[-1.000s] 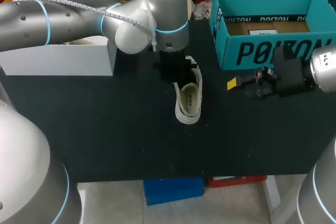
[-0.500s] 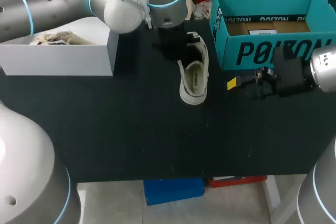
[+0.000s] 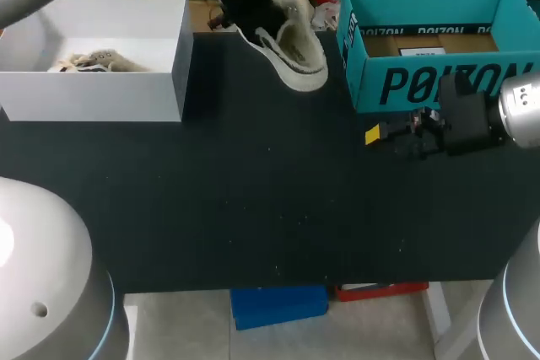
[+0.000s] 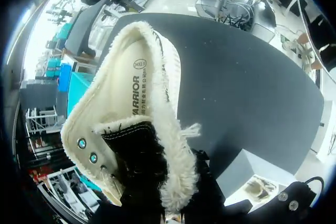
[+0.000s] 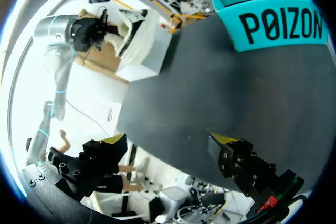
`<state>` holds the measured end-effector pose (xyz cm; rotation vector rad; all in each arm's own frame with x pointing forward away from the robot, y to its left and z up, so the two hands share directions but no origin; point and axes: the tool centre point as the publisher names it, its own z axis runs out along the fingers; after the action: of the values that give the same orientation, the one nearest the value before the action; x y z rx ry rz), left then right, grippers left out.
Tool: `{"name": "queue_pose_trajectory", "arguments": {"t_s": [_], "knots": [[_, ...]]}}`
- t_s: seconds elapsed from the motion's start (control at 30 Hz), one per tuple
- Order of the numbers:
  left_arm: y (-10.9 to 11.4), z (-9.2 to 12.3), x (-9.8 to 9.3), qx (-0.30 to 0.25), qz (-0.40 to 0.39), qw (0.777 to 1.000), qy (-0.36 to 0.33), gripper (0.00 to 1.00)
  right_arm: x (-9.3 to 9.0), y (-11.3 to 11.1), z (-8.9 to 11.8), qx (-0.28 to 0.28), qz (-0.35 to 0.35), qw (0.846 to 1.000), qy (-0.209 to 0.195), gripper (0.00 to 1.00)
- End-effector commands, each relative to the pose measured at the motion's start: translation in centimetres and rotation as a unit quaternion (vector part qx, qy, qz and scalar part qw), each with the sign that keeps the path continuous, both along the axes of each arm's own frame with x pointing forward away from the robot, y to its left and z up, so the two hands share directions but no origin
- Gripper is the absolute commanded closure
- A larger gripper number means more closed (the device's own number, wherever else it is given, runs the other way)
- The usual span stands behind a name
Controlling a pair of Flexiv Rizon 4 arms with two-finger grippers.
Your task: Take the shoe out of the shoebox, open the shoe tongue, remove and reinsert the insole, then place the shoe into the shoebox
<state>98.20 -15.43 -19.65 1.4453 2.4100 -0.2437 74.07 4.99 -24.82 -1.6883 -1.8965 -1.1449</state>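
Over the table's (image 3: 253,208) far edge, btwn white box (image 3: 93,94) & teal box (image 3: 396,82), L gripper (image 3: 263,14) clamps shoe (image 3: 299,52) aloft; R gripper (image 3: 396,137) fingers apart, empty, near teal box

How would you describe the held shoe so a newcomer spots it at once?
Start at the teal box at the far right. Just left of it, the cream shoe hangs in the left gripper; the other shoe lies inside the white box.

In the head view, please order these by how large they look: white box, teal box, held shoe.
Largest: white box and teal box, which look about alike, so I do not rank them.
Smallest: held shoe, clearly.
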Motion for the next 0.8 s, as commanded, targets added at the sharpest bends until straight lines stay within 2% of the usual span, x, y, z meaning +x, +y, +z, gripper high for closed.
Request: {"name": "queue_pose_trajectory", "arguments": {"t_s": [0.03, 0.13, 0.33, 0.8], "knots": [[6.1, 2.2, 1.8, -0.079, 0.199, 0.977, -0.016, 1.00, 0.0, 0.1, 0.0, -0.001, 0.000, 1.000, 0.001, 0.00], [10.4, 2.1, 3.9, -0.079, 0.252, 0.964, -0.027, 1.00, 0.0, 0.1, 0.0, -0.001, 0.000, 1.000, 0.001, 0.00], [17.7, 1.3, 6.9, -0.078, 0.310, 0.947, -0.032, 1.00, 0.0, 0.1, 0.0, -0.001, 0.000, 1.000, 0.001, 0.00], [30.6, -3.7, 11.7, -0.081, 0.397, 0.914, -0.019, 1.00, 0.0, 0.1, 0.0, -0.001, 0.000, 1.000, 0.001, 0.00]]}}
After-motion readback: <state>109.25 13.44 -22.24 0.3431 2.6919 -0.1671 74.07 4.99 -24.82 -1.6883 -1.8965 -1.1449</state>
